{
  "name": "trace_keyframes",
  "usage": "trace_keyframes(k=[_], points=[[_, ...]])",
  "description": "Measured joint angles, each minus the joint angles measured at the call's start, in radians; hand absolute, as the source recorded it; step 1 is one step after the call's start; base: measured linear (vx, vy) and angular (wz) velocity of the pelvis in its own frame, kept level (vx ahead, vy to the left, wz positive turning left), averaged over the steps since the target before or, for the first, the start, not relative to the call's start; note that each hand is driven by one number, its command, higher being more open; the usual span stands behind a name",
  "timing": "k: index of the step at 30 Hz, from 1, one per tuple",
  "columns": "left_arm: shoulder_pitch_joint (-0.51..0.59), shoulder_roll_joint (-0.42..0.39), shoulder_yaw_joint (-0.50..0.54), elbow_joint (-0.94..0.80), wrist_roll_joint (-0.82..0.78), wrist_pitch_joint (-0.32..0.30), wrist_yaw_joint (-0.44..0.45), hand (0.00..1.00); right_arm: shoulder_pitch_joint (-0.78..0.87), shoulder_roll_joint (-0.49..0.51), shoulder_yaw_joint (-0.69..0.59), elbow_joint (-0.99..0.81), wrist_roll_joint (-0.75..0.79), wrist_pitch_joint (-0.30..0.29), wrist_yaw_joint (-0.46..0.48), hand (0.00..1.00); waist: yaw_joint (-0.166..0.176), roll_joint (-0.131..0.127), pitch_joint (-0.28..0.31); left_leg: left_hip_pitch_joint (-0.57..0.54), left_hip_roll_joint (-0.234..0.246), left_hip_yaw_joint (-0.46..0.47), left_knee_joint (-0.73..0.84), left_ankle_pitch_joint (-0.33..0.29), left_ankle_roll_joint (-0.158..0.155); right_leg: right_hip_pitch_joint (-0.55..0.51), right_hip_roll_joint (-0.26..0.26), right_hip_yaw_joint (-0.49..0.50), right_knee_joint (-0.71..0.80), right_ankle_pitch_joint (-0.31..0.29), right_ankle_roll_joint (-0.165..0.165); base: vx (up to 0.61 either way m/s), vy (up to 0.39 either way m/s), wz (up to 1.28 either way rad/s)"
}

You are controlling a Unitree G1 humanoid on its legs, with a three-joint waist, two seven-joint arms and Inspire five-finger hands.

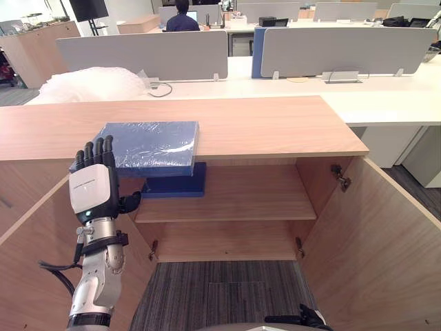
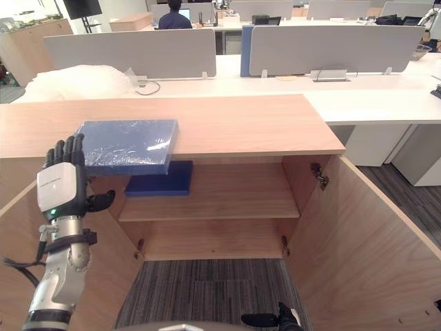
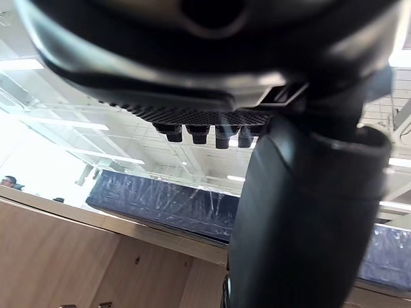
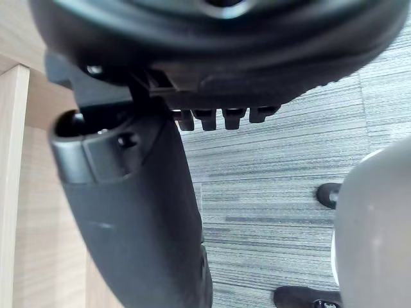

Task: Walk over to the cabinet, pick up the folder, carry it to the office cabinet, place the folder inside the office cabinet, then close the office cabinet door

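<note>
Folder (image 1: 151, 143): flat blue slab in crinkly clear plastic wrap, lying on cabinet top (image 1: 275, 124) left of centre, near edge overhanging. Not yet picked up; carrying, placing and closing door all appear left to do. Left hand (image 1: 91, 189) lower left, fingers straight, tips at folder's near corner; contact unclear. Right hand (image 4: 218, 38) relaxed, empty, above striped grey carpet (image 4: 289, 167). Cabinet smooth pale wood-grain, doors (image 1: 386, 248) open; second folder (image 1: 178, 185), plain blue, on shelf (image 1: 255, 193).

Folder (image 1: 150, 145) on cabinet (image 1: 275, 127) top, left front edge, overhanging; second folder (image 1: 176, 185) on shelf (image 1: 262, 196) beneath; desks (image 1: 386, 100) behind cabinet.
</note>
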Motion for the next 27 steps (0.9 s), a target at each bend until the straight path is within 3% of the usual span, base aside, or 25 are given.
trace_keyframes(k=[15,16,27], points=[[-0.119,0.098,-0.124,0.159,0.021,-0.036,-0.045,1.00,-0.008,-0.002,-0.002,0.000,0.000,-0.007,0.000,1.00,-0.028,0.000,0.000,0.006,0.001,0.013,0.000,-0.001,-0.001,-0.003,0.001,0.019,-0.002,0.007,-0.001,-0.01,0.002,-0.03],[-0.136,0.109,-0.137,0.177,0.021,-0.036,-0.047,0.00,-0.008,-0.002,-0.002,-0.001,0.000,-0.008,0.000,1.00,-0.029,0.000,0.000,0.007,0.001,0.015,0.000,-0.001,-0.001,-0.003,0.001,0.021,-0.002,0.008,-0.001,-0.03,0.009,-0.04],[-0.289,0.214,-0.224,0.263,0.041,-0.057,-0.040,0.00,-0.007,-0.002,-0.002,-0.001,0.000,-0.009,0.003,1.00,-0.035,0.000,-0.005,0.012,0.001,0.028,0.000,-0.001,-0.001,-0.004,0.000,0.034,-0.002,0.010,0.000,-0.02,0.004,-0.03]])
